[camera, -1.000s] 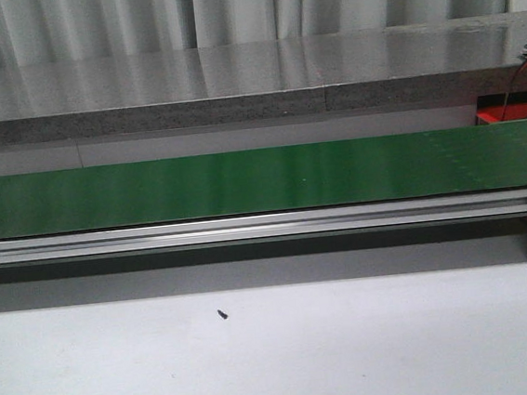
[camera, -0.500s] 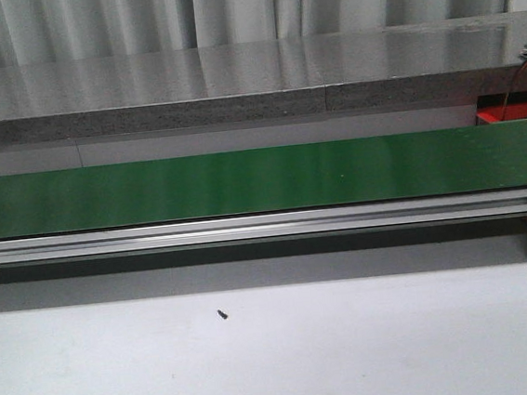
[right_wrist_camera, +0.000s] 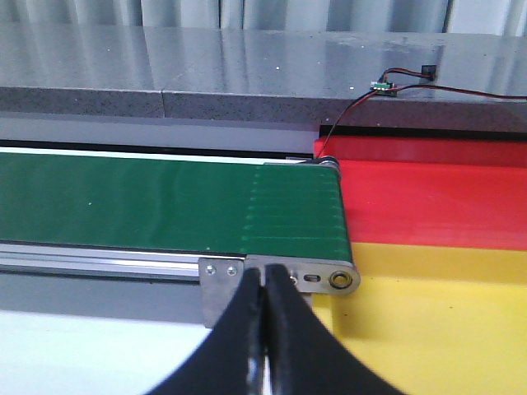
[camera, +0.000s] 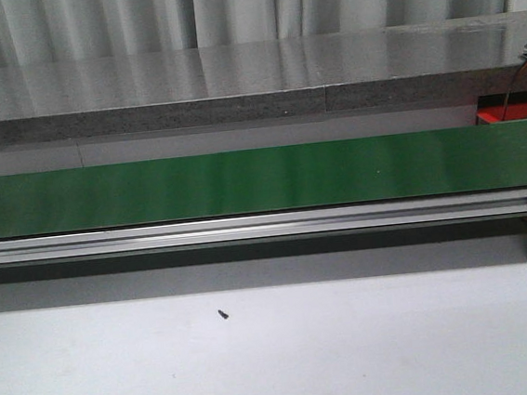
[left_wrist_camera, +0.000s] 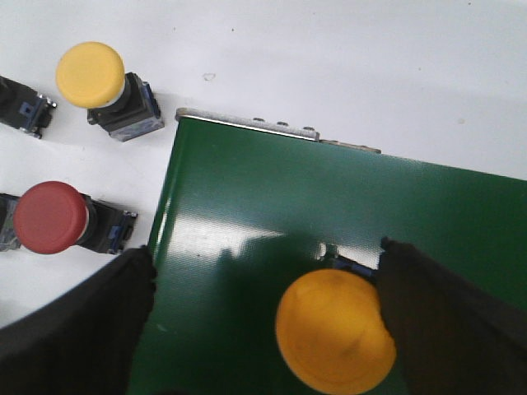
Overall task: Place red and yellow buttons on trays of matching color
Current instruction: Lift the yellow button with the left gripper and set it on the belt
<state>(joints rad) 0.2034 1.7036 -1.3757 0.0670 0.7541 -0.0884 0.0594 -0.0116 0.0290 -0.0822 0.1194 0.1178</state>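
Note:
In the left wrist view a yellow button (left_wrist_camera: 335, 329) stands on the green belt (left_wrist_camera: 272, 197), close against one black finger (left_wrist_camera: 449, 321) of my left gripper (left_wrist_camera: 263, 325). The jaws are wide apart and the other finger (left_wrist_camera: 78, 321) hangs at the belt's edge. A second yellow button (left_wrist_camera: 90, 76) and a red button (left_wrist_camera: 51, 217) lie on the white table beside the belt's end. My right gripper (right_wrist_camera: 265, 280) is shut and empty, in front of the belt's other end (right_wrist_camera: 296, 206). The red tray (right_wrist_camera: 428, 193) and yellow tray (right_wrist_camera: 428, 321) lie just past that end.
The belt (camera: 262, 179) runs across the front view on an aluminium rail (camera: 248, 227), with a sliver of red tray (camera: 508, 114) at the far right. A thin wire with a green tip (right_wrist_camera: 383, 83) lies on the grey ledge (right_wrist_camera: 206, 74). Another dark button body (left_wrist_camera: 20, 109) lies near the belt's end.
Faint marks on the green belt have shifted along it in the front view. Nothing else there differs.

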